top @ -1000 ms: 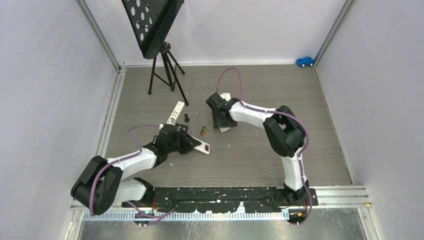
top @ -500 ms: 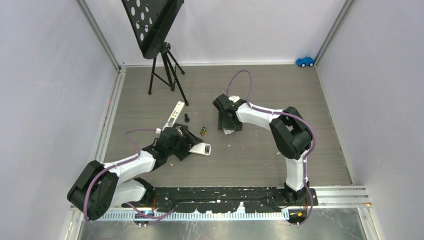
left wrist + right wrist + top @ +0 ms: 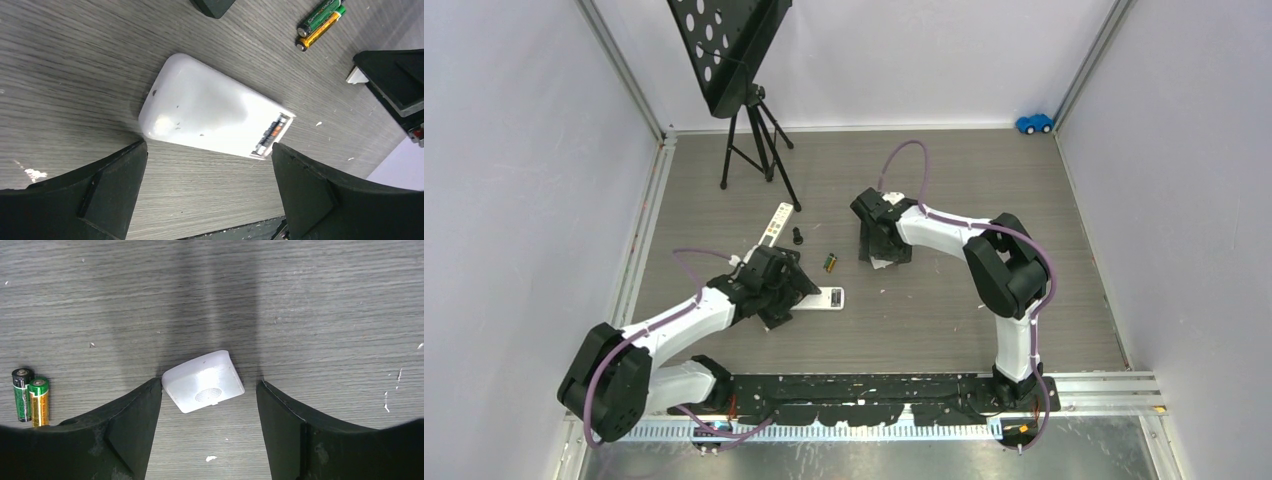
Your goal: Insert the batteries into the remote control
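Under the spread left hand [image 3: 207,148], the remote [image 3: 205,117] lies back-up on the desk [image 3: 300,300], its compartment open with cells [image 3: 272,134] seemingly inside. Two batteries [image 3: 320,22] lie just beside it. The right hand [image 3: 209,390], also spread, straddles the white cover [image 3: 202,381]; gripping and refitting it seems next.

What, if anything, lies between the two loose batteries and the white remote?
Nothing visible does. Only bare table separates the batteries from the remote, whose open compartment faces roughly their way.
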Controlling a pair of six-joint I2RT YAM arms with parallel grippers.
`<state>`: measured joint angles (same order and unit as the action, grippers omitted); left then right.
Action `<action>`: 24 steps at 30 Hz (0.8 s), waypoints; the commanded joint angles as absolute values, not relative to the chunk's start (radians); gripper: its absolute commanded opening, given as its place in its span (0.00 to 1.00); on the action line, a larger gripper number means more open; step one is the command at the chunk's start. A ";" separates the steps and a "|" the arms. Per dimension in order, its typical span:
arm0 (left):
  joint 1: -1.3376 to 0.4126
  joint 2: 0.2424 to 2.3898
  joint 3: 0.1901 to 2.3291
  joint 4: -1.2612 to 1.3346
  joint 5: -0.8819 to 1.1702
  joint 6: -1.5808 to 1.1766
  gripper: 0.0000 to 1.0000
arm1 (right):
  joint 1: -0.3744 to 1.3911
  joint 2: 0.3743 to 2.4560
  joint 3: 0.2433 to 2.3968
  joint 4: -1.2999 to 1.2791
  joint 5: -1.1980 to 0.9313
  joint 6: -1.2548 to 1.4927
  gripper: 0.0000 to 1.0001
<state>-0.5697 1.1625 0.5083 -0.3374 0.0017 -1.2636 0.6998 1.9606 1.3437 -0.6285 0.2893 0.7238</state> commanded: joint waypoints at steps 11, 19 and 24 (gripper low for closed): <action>-0.573 1.091 0.561 -0.577 -0.103 -1.052 1.00 | 0.663 2.010 1.366 -0.651 0.118 0.359 0.75; -0.572 1.044 0.594 -0.473 -0.033 -0.927 1.00 | 0.653 2.028 1.369 -0.658 0.035 0.208 0.66; -0.572 1.035 0.601 -0.391 0.035 -0.859 0.99 | 0.653 2.037 1.370 -0.613 0.071 0.224 0.52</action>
<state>-0.5701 1.0523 0.5591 -0.4873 -0.0257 -0.9470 0.6521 1.9835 1.3811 -0.6327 0.0837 0.2478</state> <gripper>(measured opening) 0.994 0.562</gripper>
